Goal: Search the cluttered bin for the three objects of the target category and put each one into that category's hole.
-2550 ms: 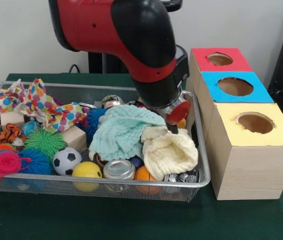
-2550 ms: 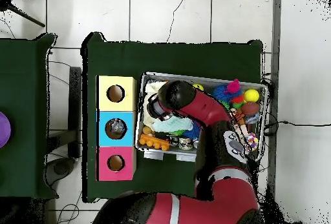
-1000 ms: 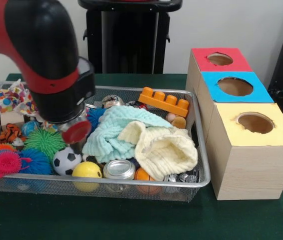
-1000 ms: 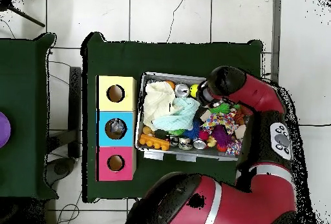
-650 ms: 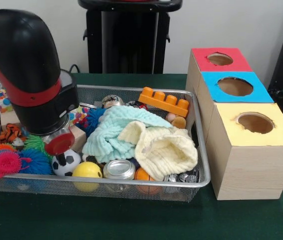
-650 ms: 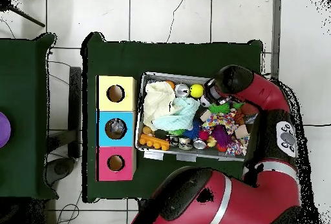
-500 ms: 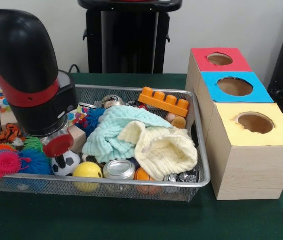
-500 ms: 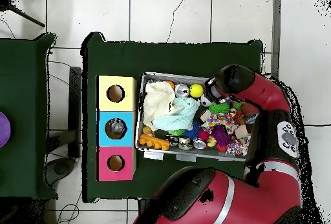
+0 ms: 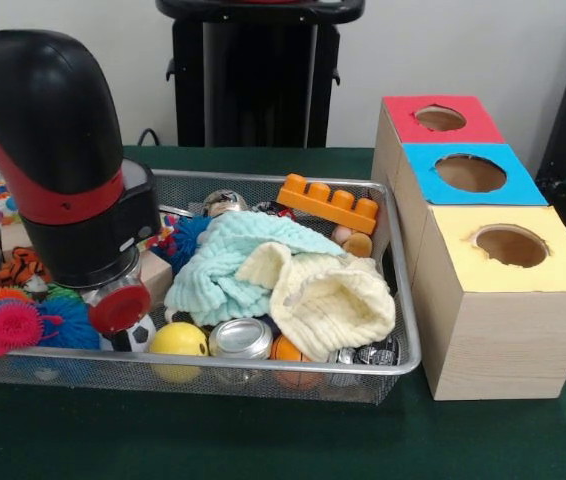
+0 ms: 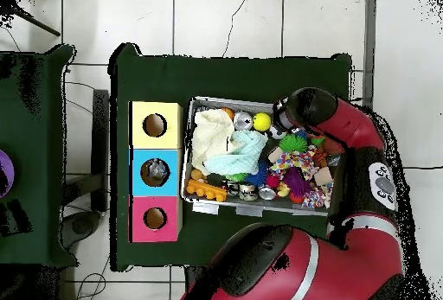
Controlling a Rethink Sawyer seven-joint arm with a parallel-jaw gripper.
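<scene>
your wire bin point(image 9: 403, 350) sits on the green table point(image 9: 263, 440) and it is full. near the middle lie a mint cloth point(image 9: 233, 262) and a pale yellow cloth point(image 9: 328, 300), touching each other. an orange block point(image 9: 329, 203) rests by the far rim. a yellow ball point(image 9: 176, 339), a silver can point(image 9: 239, 338) and a small orange ball point(image 9: 285, 349) lie along the near rim. a soccer ball point(image 9: 139, 336) and spiky balls point(image 9: 13, 322) sit at the left end, and the arm point(image 9: 58, 150) hangs low right over them. your gripper point(image 9: 113, 300) is hidden under the arm's end, so you cannot tell if it is apart or together.

beside the bin stand three boxes in a row, each with a round hole: red box point(image 9: 433, 120), blue box point(image 9: 471, 172), yellow box point(image 9: 511, 250). from above, something lies in the blue box's hole point(image 10: 156, 173). the floor point(image 10: 225, 20) has white tiles.
</scene>
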